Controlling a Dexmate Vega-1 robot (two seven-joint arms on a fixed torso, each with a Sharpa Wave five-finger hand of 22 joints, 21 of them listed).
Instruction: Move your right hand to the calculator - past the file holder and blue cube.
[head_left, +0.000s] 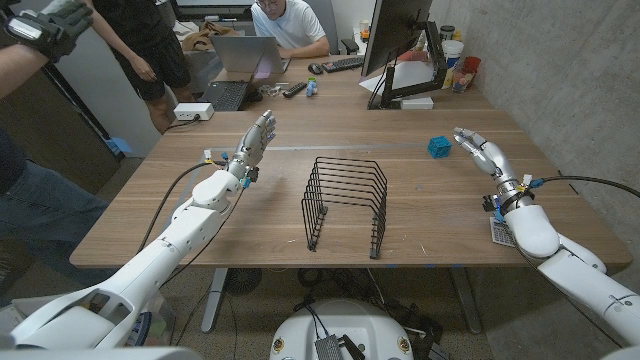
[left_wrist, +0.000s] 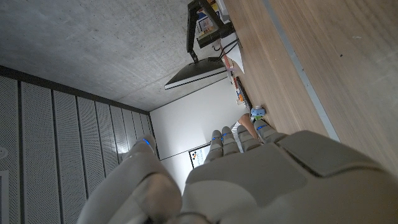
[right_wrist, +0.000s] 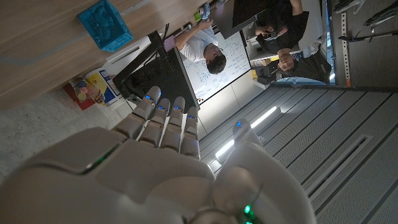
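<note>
The black wire file holder (head_left: 345, 203) stands in the middle of the wooden table (head_left: 260, 225). A blue cube (head_left: 438, 147) (right_wrist: 105, 25) sits to the right of it, farther back. My right hand (head_left: 481, 152) (right_wrist: 161, 168) is raised just right of the cube, fingers apart and holding nothing. The calculator (head_left: 501, 233) lies near the table's right front edge, mostly hidden under my right wrist. My left hand (head_left: 255, 140) (left_wrist: 249, 180) is held up left of the file holder, fingers apart, empty.
At the far end of the table are a laptop (head_left: 243, 60), a monitor (head_left: 395, 40), a keyboard (head_left: 343, 63) and small items. One person sits behind the table; others stand at the left. A concrete wall runs along the right side.
</note>
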